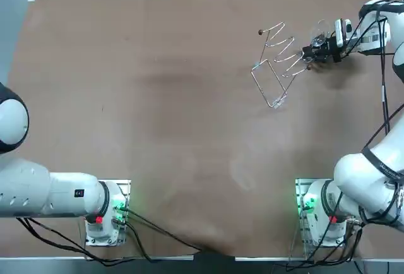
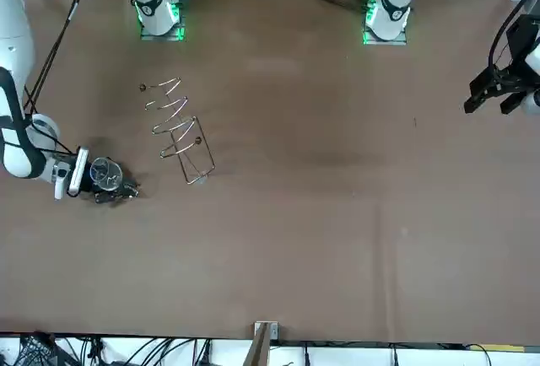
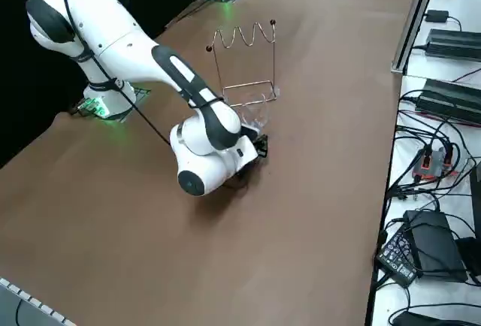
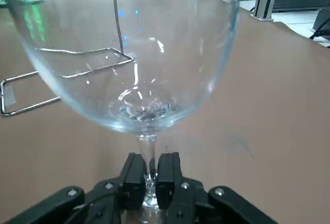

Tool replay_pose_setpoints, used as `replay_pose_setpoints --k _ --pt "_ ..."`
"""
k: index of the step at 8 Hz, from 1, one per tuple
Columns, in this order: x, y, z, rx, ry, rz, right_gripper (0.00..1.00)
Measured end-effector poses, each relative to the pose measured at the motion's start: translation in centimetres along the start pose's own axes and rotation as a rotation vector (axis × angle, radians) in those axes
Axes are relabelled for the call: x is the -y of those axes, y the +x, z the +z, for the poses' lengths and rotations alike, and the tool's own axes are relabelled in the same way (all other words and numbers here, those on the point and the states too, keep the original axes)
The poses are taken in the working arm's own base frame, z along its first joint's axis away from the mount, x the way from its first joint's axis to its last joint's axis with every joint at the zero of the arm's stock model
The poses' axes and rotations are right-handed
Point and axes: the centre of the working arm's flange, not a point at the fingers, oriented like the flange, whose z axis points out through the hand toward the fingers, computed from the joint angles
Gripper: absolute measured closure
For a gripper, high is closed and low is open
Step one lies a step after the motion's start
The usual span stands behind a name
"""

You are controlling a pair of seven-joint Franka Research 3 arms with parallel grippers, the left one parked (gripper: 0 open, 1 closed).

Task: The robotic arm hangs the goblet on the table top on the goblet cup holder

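Right gripper [image 4: 149, 182]: fingers [image 4: 134, 180] clamped tight on the stem of the goblet [image 4: 129, 53], bowl upright. Goblet sits just beside the goblet cup holder [image 1: 278, 65], not yet hung. Holder lies ahead and to the left of the fingers, past the bowl — my likely approach line.

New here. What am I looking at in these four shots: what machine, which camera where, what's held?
Two robot arms sit at a brown table; only the right arm works. One camera looks down from overhead, one faces the robot across the table, one watches from its right side, one rides on the wrist. On the table stands a wire goblet holder. The right gripper, beside the holder, is shut on the stem of a clear goblet. The goblet is not yet hung.
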Motion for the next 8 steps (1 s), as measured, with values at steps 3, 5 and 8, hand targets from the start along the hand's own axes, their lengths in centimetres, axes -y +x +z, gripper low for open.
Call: replay_pose_setpoints --k 3,5,8 --pt "0.0 0.0 0.0 0.001 0.000 0.002 0.86" --pt "-0.4 0.2 -0.8 0.032 -0.011 -0.008 0.86" --pt "-1.8 2.2 -3.6 0.134 -0.026 -0.041 0.86"
